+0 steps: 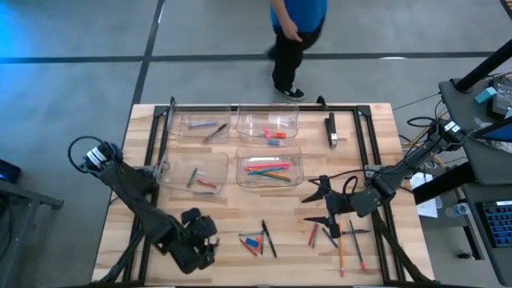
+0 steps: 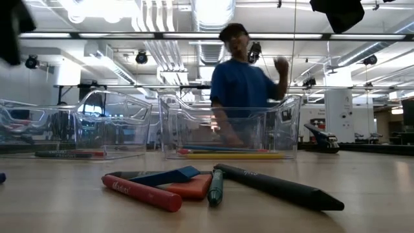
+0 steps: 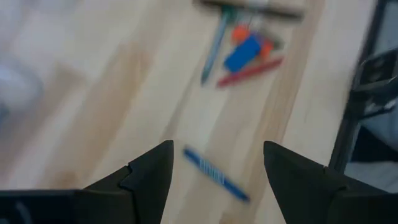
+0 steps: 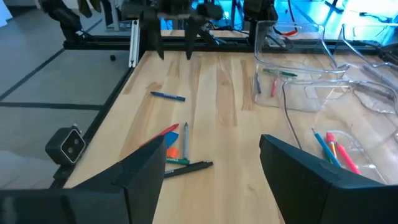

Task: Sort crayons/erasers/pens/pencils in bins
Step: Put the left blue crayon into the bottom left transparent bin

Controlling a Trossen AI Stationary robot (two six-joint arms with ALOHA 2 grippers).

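Note:
Four clear bins stand at the table's far middle. The far-left bin [image 1: 203, 128] holds dark pens, the far-right bin [image 1: 268, 124] erasers, the near-left bin [image 1: 192, 172] a few short sticks, the near-right bin [image 1: 269, 168] bright pencils. My left gripper [image 3: 217, 149] hovers open over a loose blue stick [image 3: 216, 174] lying flat near the near-left edge. My right gripper [image 1: 318, 203] is open above the bare table. It hangs between a loose cluster [image 1: 256, 238] of blue eraser, red crayon and dark pen, and a second pile of sticks [image 1: 340, 240].
A black-and-silver bar [image 1: 330, 130] lies at the far right on the wood just inside the black frame that rims the table. A person in a blue shirt [image 2: 242, 90] stands beyond the far edge. Bare wood shows between the bins and the loose piles.

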